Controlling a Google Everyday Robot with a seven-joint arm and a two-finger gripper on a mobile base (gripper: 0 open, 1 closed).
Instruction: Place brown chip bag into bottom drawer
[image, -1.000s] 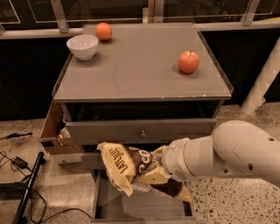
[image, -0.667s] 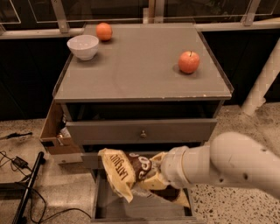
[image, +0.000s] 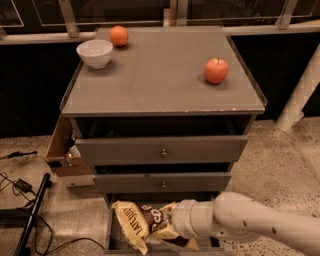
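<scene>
Brown chip bag (image: 134, 226) over open bottom drawer (image: 111, 236), below worktop (image: 160, 85) front edge; gripper (image: 160, 226) clamped on it.

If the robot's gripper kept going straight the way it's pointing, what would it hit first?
The gripper, holding the brown chip bag, points left. Probably the left wall of the bottom drawer comes first, though it may pass above.

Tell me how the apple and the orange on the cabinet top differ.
The apple is red with a stem dimple; the orange is plain orange. The apple stands alone toward the right; the orange sits back left beside the white bowl. Both are round fruit on the cabinet top. The tool is below, at the brown chip bag over the bottom drawer.
</scene>
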